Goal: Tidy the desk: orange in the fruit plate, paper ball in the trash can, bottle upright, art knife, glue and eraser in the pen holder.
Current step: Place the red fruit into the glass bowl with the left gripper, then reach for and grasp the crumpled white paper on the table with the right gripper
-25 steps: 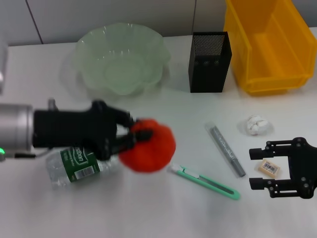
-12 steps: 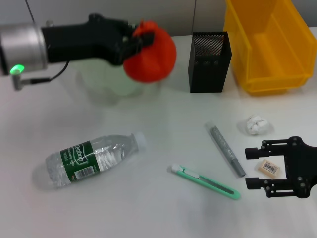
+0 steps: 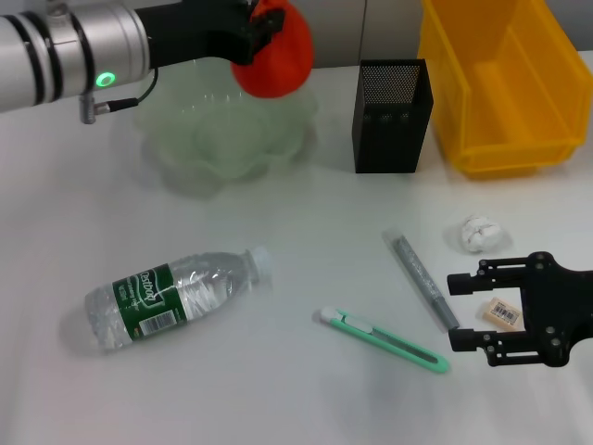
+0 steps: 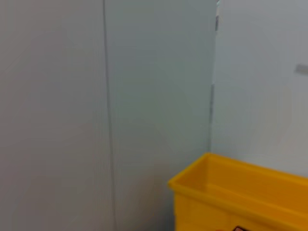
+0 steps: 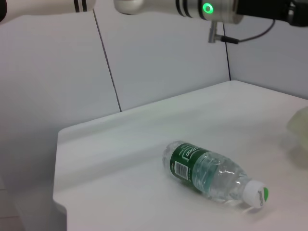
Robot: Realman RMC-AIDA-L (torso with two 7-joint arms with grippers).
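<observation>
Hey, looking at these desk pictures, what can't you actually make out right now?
- Head view: the left gripper is cut off by the top edge; its grip on the orange is hidden.
- Head view: print on the eraser between the right gripper fingers is too small.
- Head view: pen holder contents hidden by its dark mesh walls.
- Left wrist view: only wall and the yellow bin show.

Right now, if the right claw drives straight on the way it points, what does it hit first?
The eraser, lying between the open right claw fingers. Beyond it, the glue and art knife, though height above the desk is unclear.
</observation>
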